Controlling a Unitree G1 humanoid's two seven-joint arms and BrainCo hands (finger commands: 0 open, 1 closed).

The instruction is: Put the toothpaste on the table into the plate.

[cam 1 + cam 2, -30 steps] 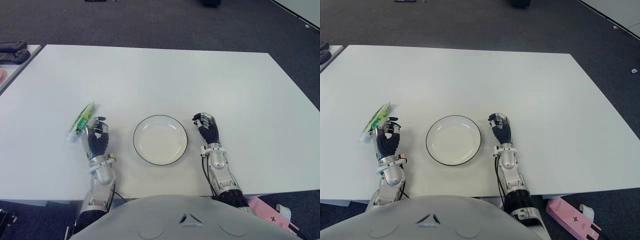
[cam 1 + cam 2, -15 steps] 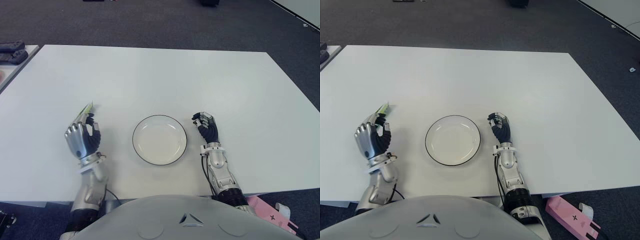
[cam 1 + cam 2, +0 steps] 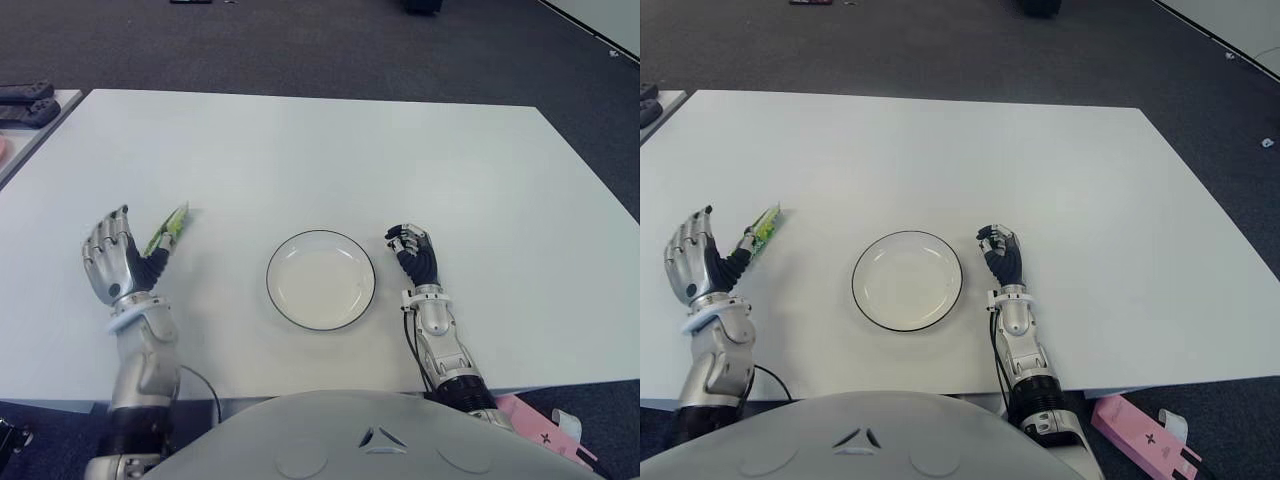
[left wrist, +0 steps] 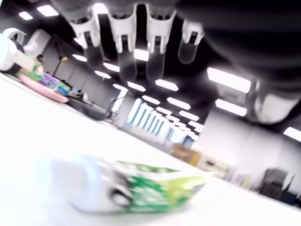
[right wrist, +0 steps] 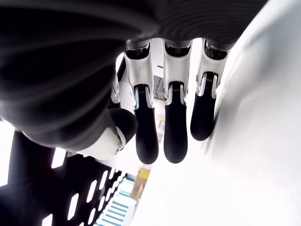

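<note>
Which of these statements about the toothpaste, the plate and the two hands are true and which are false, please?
1. The toothpaste lies in the plate. False: it lies on the table, on the plate's left.
2. The left hand is open and holds nothing. True.
3. The plate holds nothing. True.
4. The right hand grasps the toothpaste. False: it shows right of the plate, fingers curled, holding nothing.
5. The left hand shows on the far side of the toothpaste from the plate. True.
</note>
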